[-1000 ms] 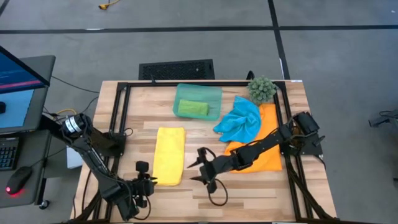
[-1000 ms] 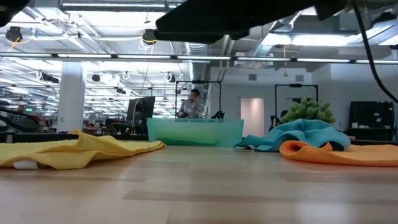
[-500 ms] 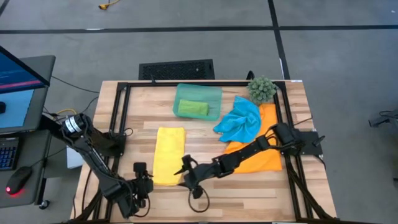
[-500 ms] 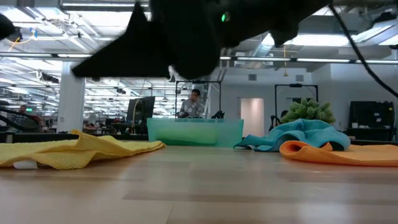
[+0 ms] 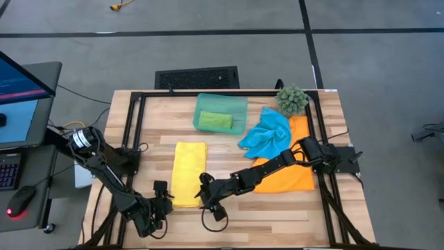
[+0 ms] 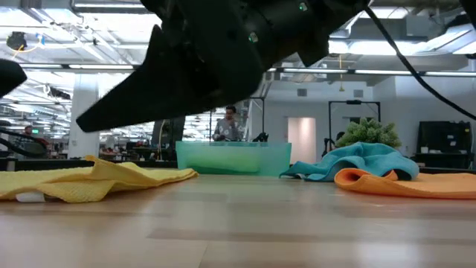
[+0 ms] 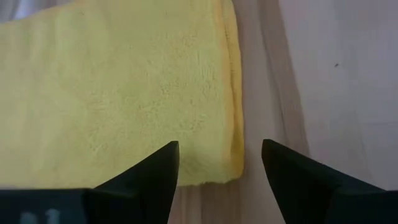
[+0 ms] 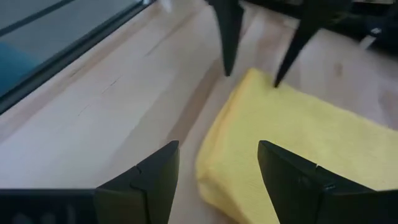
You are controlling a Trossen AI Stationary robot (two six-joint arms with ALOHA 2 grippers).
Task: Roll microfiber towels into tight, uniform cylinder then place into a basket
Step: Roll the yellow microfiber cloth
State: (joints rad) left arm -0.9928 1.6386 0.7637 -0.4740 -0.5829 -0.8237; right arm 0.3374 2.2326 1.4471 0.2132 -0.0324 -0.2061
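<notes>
A yellow towel (image 5: 189, 182) lies flat as a long folded strip on the table. My left gripper (image 7: 219, 155) is open at the strip's near left corner (image 7: 233, 171), one finger over the cloth and one over the wood. My right gripper (image 8: 217, 155) is open low over the near right corner (image 8: 214, 165), touching nothing. A rolled green towel (image 5: 215, 121) lies in the teal basket (image 5: 239, 111). The blue towel (image 5: 267, 134) lies crumpled, partly on the orange towel (image 5: 290, 170). My left gripper comes slanting down from the table's left. One of its fingertips (image 8: 275, 81) stands right at the yellow towel's near edge (image 8: 261, 78); I cannot tell whether it touches the cloth. The other fingertip (image 8: 227, 70) is over bare wood.
A spiky green plant ball (image 5: 292, 99) stands at the far right corner. A black frame (image 5: 139, 104) runs round the tabletop. Bare wood (image 5: 277, 215) lies along the near edge. In the low view the right arm (image 6: 223, 52) fills the upper picture.
My right gripper has moved toward the table's left and sunk, from the middle of the table to the yellow towel's near right corner. My left gripper has sunk a little at the near left corner. The towels have kept their places.
</notes>
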